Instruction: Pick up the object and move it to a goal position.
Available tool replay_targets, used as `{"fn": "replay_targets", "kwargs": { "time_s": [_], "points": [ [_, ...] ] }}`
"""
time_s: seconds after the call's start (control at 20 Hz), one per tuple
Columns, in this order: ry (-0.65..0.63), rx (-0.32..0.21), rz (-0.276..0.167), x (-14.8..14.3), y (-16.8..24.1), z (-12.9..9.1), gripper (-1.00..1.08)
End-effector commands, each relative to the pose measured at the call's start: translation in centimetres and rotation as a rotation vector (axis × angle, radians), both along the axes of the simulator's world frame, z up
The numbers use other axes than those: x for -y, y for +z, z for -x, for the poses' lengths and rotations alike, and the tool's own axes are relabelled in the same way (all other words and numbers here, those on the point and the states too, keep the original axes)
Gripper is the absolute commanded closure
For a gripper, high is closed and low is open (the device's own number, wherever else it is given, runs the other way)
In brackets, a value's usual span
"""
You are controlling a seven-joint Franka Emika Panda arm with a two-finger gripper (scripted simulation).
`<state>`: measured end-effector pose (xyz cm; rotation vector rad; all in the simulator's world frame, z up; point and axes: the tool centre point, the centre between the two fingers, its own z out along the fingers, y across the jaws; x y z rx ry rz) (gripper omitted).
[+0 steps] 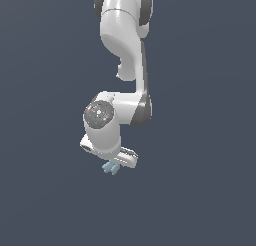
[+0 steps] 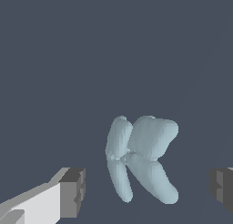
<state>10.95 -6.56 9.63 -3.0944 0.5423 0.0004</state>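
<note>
The object is a small pale blue-grey cluster of curved lobes, like a tiny banana bunch. In the wrist view it lies on the dark floor between my two fingers, one finger on one side and the other on the other, with gaps on both sides. My gripper is open and touches nothing. In the exterior view the object peeks out just below the gripper, mostly covered by the hand.
The white arm reaches down from the top of the exterior view. A plain dark grey-blue floor surrounds it.
</note>
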Motion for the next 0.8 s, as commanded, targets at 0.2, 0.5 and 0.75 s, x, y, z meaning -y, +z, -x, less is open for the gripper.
{"fn": "replay_targets", "kwargs": {
  "time_s": [0.2,0.5,0.75],
  "points": [
    [-0.001,0.0,0.0,0.0,-2.0,0.0,-0.92],
    [-0.003,0.0,0.0,0.0,-4.9,0.1,-0.92],
    [-0.003,0.0,0.0,0.0,-5.0,-0.1,-0.92]
  ]
}}
